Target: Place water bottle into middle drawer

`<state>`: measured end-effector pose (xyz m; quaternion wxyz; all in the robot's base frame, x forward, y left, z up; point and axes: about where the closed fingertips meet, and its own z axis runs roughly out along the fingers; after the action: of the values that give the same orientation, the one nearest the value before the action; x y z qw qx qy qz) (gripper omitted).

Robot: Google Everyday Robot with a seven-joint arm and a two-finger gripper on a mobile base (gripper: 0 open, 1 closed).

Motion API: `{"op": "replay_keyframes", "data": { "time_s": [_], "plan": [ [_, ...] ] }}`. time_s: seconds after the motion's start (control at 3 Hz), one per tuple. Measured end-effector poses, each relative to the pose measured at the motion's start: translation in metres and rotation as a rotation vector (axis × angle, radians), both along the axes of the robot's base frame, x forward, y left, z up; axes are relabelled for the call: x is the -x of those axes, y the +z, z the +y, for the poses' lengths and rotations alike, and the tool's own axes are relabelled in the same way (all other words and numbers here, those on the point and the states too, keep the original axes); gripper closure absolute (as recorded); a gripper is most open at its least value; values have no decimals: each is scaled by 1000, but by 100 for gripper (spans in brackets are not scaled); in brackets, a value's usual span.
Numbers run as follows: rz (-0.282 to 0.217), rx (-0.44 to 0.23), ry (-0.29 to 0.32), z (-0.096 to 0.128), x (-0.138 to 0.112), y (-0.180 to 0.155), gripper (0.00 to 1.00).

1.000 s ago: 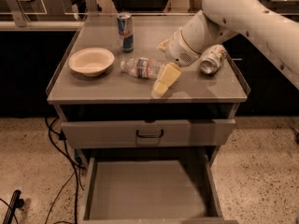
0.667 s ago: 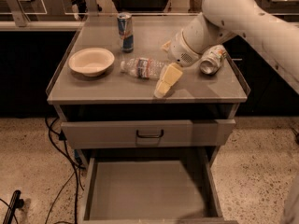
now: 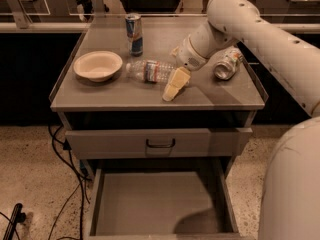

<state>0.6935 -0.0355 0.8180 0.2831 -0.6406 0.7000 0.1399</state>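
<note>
The water bottle (image 3: 150,70) lies on its side on the cabinet top, a clear bottle with a red, white and blue label, cap end to the left. My gripper (image 3: 173,86) hangs from the white arm over the bottle's base end, pointing down and left, with one finger on each side of it. I cannot tell if it touches the bottle. The middle drawer (image 3: 150,204) is pulled out wide below, with a plain grey floor and nothing in it.
A white bowl (image 3: 98,65) sits at the left of the top. A tall blue-and-silver can (image 3: 134,34) stands behind the bottle. A short silver can (image 3: 227,63) lies at the right. The upper drawer front with a black handle (image 3: 160,143) overhangs the open drawer. Cables lie on the floor at the left.
</note>
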Motion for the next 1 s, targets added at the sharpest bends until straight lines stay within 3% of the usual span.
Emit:
{"op": "replay_keyframes", "data": {
  "time_s": [1.0],
  "plan": [
    [0,0,0,0,0,0,79]
  ]
}}
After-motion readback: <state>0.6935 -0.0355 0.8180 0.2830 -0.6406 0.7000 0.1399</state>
